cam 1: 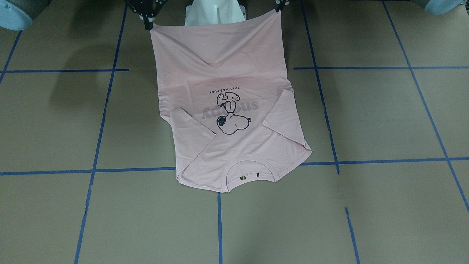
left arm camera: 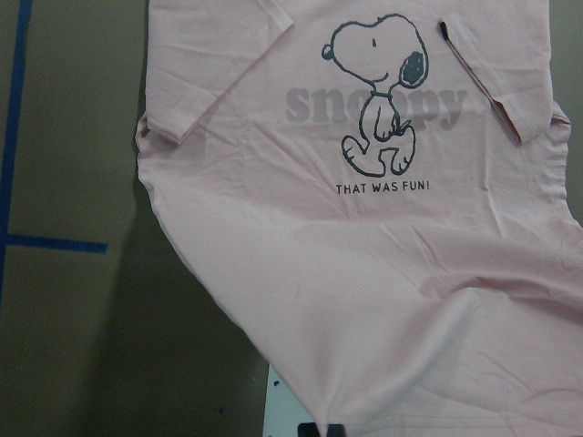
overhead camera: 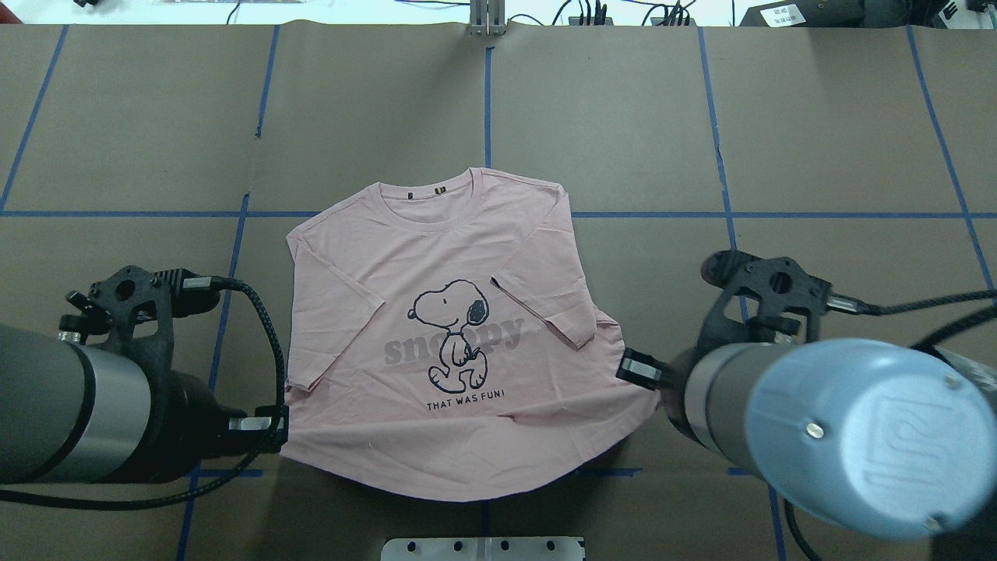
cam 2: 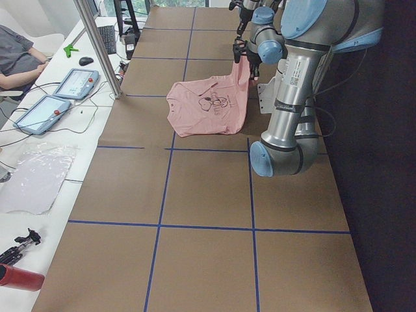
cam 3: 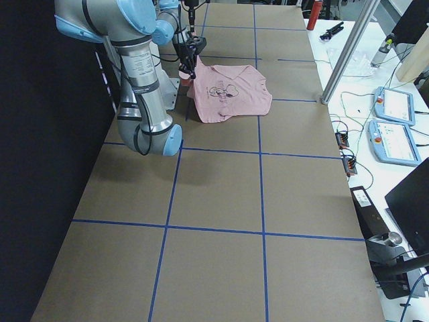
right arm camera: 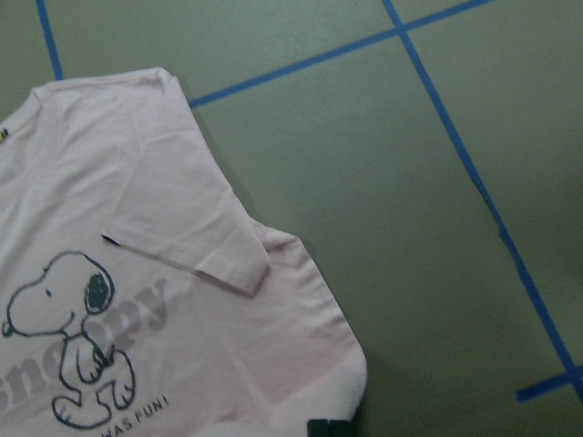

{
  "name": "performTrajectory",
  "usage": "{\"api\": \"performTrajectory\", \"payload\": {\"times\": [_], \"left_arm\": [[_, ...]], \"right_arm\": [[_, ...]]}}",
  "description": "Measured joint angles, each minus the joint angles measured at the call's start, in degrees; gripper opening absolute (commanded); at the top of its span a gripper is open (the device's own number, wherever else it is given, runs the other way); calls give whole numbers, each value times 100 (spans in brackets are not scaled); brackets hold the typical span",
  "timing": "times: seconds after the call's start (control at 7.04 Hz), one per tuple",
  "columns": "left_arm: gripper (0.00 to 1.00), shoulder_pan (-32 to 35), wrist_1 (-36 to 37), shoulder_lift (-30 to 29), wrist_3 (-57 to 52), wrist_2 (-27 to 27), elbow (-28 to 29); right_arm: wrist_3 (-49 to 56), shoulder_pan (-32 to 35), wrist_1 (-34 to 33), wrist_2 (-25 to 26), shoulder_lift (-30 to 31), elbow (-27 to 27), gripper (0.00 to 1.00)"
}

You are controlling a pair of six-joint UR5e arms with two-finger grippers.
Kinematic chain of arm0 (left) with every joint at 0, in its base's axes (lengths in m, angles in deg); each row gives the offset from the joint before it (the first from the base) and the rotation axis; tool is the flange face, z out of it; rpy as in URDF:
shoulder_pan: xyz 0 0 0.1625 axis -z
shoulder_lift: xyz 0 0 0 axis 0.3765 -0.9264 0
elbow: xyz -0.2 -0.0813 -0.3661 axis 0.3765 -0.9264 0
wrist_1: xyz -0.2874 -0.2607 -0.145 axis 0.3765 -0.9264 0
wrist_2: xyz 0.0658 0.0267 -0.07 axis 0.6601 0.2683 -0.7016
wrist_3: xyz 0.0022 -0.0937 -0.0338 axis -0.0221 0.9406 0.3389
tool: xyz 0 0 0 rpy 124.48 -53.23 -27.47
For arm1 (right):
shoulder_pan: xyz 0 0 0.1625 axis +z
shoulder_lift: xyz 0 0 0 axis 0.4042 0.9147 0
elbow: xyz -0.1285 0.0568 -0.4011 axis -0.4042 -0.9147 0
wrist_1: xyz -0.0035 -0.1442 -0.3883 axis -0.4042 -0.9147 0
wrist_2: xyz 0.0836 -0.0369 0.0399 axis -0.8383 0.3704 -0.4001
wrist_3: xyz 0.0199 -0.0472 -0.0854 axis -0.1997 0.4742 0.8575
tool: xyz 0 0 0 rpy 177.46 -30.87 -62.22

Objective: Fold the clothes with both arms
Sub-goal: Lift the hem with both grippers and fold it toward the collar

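Observation:
The pale pink T-shirt (overhead camera: pixel 459 327) lies face up, cartoon dog showing, both sleeves folded inward, collar (overhead camera: pixel 428 195) toward the far side. Its bottom hem is lifted off the table and stretched between the two arms. My left gripper (overhead camera: pixel 273 425) is shut on the hem corner on its side, and the right gripper (overhead camera: pixel 640 368) is shut on the opposite corner. In the front-facing view the shirt (cam 1: pixel 227 121) rises toward the left gripper (cam 1: pixel 279 7) and the right gripper (cam 1: pixel 147 22) at the top edge. Both wrist views show pink cloth (left arm camera: pixel 383 273) (right arm camera: pixel 137 300) running up to the fingertips.
Brown table paper (overhead camera: pixel 818 156) with blue tape lines (overhead camera: pixel 724 214) surrounds the shirt. The white robot base (cam 1: pixel 214 13) stands behind the lifted hem. Beyond the table's far edge, tablets (cam 2: pixel 75 83) and a seated person (cam 2: pixel 19 55) are at a white bench.

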Motion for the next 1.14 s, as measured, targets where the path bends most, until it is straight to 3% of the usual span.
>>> {"api": "performTrajectory", "payload": {"times": [0.28, 0.57, 0.85, 0.99, 1.14], "left_arm": [[0, 631, -27, -111, -683, -8, 688], [0, 1321, -296, -282, -1467, -10, 1622], [0, 1880, -1347, -359, -2062, 67, 2969], [75, 2054, -2094, -396, -2280, 202, 3803], [100, 2190, -2897, -418, -2507, 288, 4632]], "right_arm": [[427, 797, 1488, -255, -140, -1498, 0], [814, 1398, 2357, -372, -577, -2905, 0], [1061, 1775, 3275, -458, -1017, -4350, 0], [1181, 1880, 3800, -475, -1291, -5166, 99], [1380, 1958, 4339, -467, -1551, -5993, 100]]}}
